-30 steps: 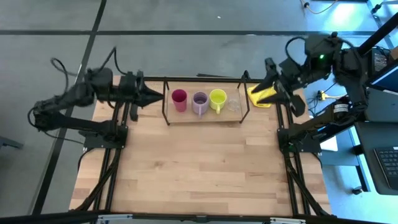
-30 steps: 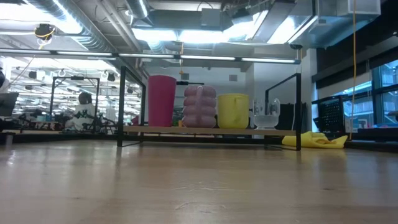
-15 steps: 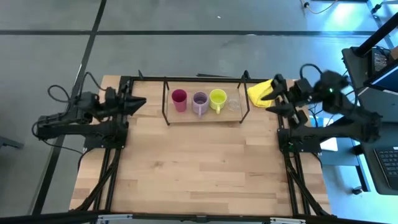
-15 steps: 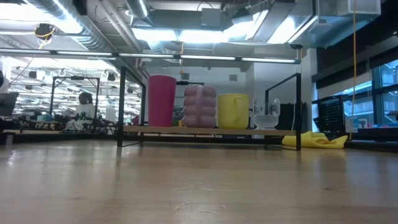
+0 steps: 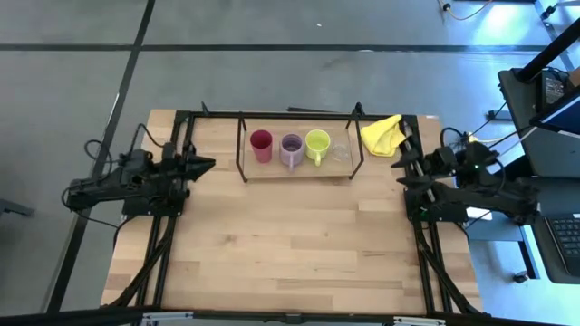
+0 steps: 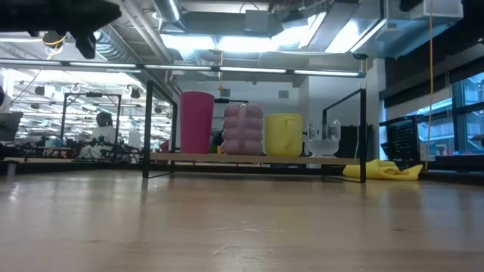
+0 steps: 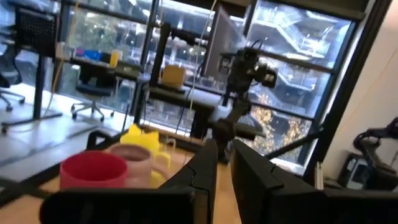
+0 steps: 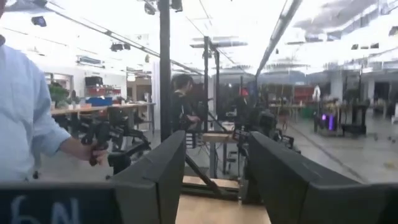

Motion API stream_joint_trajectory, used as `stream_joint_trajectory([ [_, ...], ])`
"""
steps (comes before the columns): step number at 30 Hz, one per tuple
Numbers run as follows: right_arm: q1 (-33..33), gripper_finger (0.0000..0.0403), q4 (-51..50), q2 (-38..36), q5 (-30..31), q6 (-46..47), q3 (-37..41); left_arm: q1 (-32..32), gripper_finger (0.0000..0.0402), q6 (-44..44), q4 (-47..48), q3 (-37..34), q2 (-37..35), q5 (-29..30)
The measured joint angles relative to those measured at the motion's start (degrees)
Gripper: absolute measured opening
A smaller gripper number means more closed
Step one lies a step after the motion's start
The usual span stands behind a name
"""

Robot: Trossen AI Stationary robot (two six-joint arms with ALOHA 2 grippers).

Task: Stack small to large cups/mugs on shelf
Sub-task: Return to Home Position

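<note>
**Cups lined up on the shelf; both arms parked at the desk's edges**

At the far left, the left hand (image 5: 205, 165) hangs over the side rail of the desk (image 5: 299, 244), well apart from the shelf (image 5: 272, 168). Its wrist view shows the two fingers with only a narrow gap between them, gripping nothing.

On the shelf board the four cups stand upright in a row. The dark red cup (image 5: 261, 141) comes first, then the pale lilac mug (image 5: 292, 145), the yellow-green mug (image 5: 317, 142) and the tiny clear glass (image 5: 340, 152). The low view shows them stepping down in height in that order, so the sorting looks finished. A yellow cloth (image 5: 381, 136) lies just beyond the shelf's right end.

At the far right, the right hand (image 5: 401, 165) sits over the opposite rail, fingers partly open and empty.

What remains is homing. Done well, I judge, each arm folds back along its own side, never swinging inward toward the thin shelf rods. The right arm should also stay off the cloth.
</note>
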State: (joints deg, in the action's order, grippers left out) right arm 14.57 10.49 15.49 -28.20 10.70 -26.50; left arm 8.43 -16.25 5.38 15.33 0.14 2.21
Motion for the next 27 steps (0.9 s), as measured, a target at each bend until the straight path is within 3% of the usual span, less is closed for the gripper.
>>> stream_joint_trajectory([
  [6, 0.00, 0.0179, 1.51, -9.96, 0.12, -2.05, 8.27, 0.00, 0.0039, -0.66, 0.15, -3.58, 0.06, -2.36],
  [10, -0.02, 0.0179, 3.35, -15.32, -0.04, 1.29, 13.87, 0.00, 0.0039, -3.05, 2.35, -6.66, 0.04, -2.85],
  [17, -0.17, 0.0179, 10.05, -15.08, -4.65, 3.89, 22.03, 0.00, 0.0039, 0.87, 5.88, -9.94, 0.01, -11.81],
  [20, -0.19, 0.0179, 14.00, -15.39, -4.52, 5.81, 26.13, 0.02, 0.0039, 3.20, 8.52, -10.17, 0.31, -12.76],
  [27, -0.20, 0.0179, -3.16, -15.26, -7.91, 4.25, 25.60, 0.02, 0.0039, 15.18, 14.60, -9.04, 0.57, -10.87],
])
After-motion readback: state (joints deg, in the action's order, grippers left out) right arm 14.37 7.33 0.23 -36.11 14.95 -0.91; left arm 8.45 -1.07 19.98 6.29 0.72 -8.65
